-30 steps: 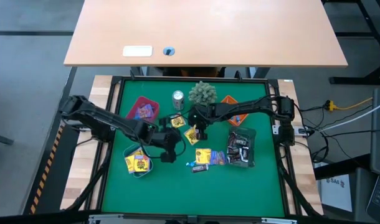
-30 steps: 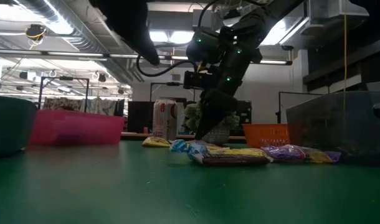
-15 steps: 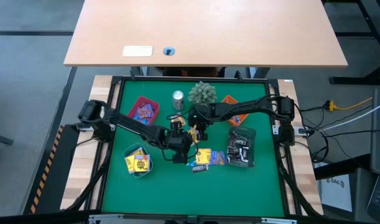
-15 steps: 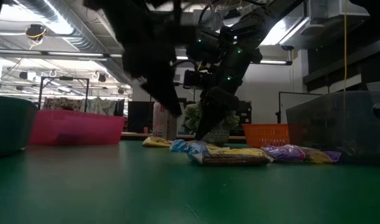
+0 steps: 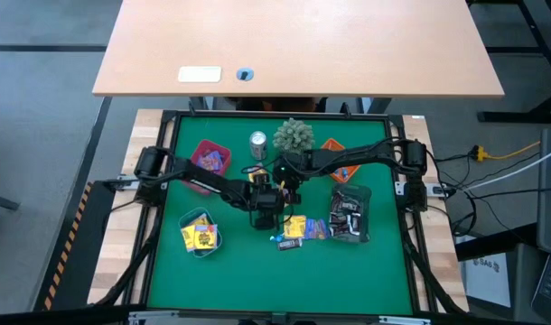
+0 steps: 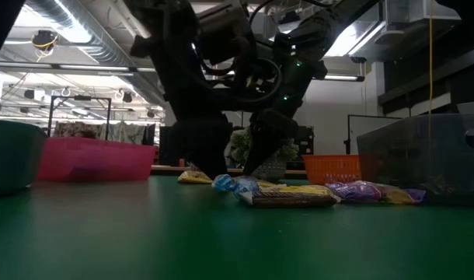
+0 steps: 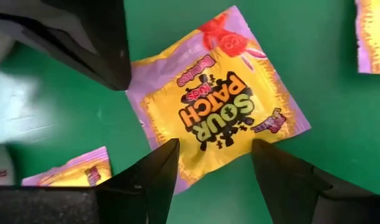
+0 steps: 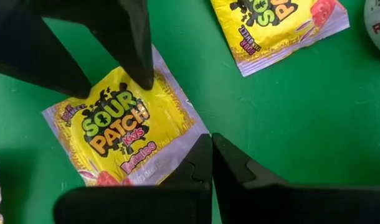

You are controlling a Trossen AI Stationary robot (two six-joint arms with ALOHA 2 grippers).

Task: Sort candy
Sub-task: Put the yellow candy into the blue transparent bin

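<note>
A yellow Sour Patch Kids packet [image 5: 277,195] with a purple border lies flat on the green mat. It shows in both wrist views [image 7: 218,109] [image 8: 118,124]. My left gripper [image 5: 266,204] [image 7: 213,148] is open and points down over it, one finger on each side of its near edge. My right gripper [image 5: 289,187] [image 8: 212,142] is shut, with its tip at the packet's purple edge. Another such packet [image 8: 280,22] lies beside the silver can. More candy [image 5: 298,229] lies loose toward the near edge: yellow packets, blue pieces and a dark bar. My left gripper comes from above with its open fingers [image 8: 137,59] down over the packet's yellow face; I cannot tell whether they touch it. My right gripper comes slanting down from the table's right, its shut tip at the packet's purple border [image 8: 193,127]; whether it presses there does not show.
A pink tray [image 5: 208,159] and a teal bowl [image 5: 200,235] with yellow packets sit on the left. A clear bin of dark bars [image 5: 350,215] and an orange tray [image 5: 334,149] sit on the right. The silver can [image 5: 257,143] and the green plant ball [image 5: 295,134] stand at the far edge.
My left gripper has moved down and a little toward the table's right, ending over the packet next to my right gripper. In the low view it has come down in front of the can. The packet has stayed in place.
</note>
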